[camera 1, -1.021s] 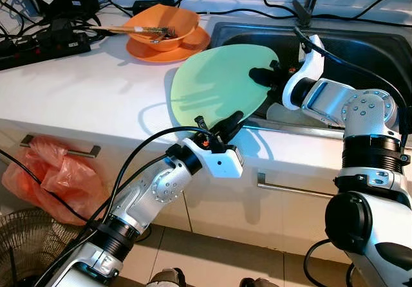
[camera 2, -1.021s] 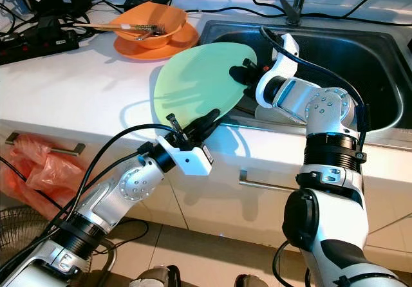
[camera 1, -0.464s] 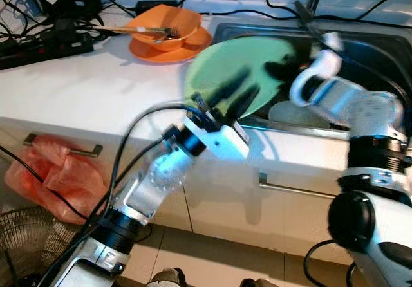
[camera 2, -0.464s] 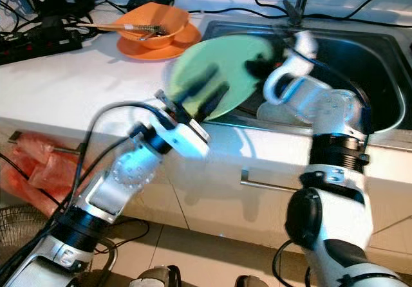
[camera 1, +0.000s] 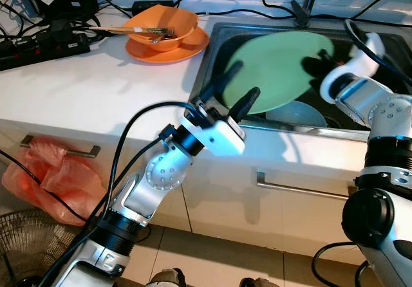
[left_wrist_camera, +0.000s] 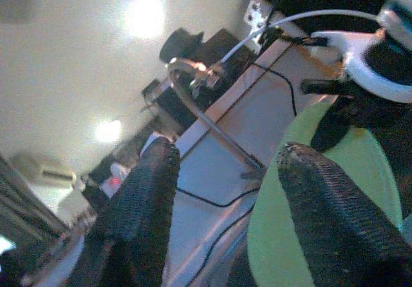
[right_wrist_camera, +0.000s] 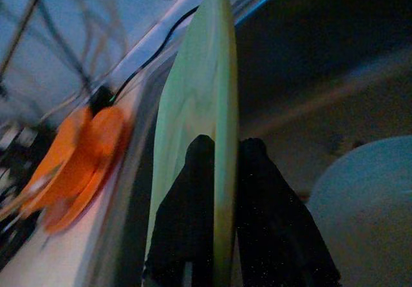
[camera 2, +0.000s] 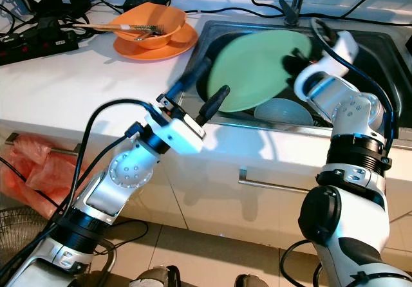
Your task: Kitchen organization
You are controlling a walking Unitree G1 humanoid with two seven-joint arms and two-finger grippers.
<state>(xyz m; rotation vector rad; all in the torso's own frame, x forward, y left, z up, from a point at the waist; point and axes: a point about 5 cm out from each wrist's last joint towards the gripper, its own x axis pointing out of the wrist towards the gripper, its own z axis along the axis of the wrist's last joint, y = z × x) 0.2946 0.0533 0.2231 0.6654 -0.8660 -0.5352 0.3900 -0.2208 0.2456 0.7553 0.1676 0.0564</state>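
Right fingers [right_wrist_camera: 212, 190] pinched on rim of green plate [camera 1: 277, 68], one on each face. Plate held tilted above the sink [camera 1: 222, 33], long axis running from 8 to 2 o'clock, face turned toward the desk [camera 1: 96, 87]. Pale bowl [camera 1: 297, 114] beneath, at 6 o'clock. Left fingers [camera 1: 244, 100] spread wide, empty, tips just beside plate's 8 o'clock edge. Orange bowl [camera 1: 161, 23] at 10 o'clock, well apart.

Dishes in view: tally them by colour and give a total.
Green: 1, the green plate held over the sink by the right gripper
Orange: 2, the orange bowl on the orange plate
Pale blue: 1, the pale blue dish in the sink
Total: 4
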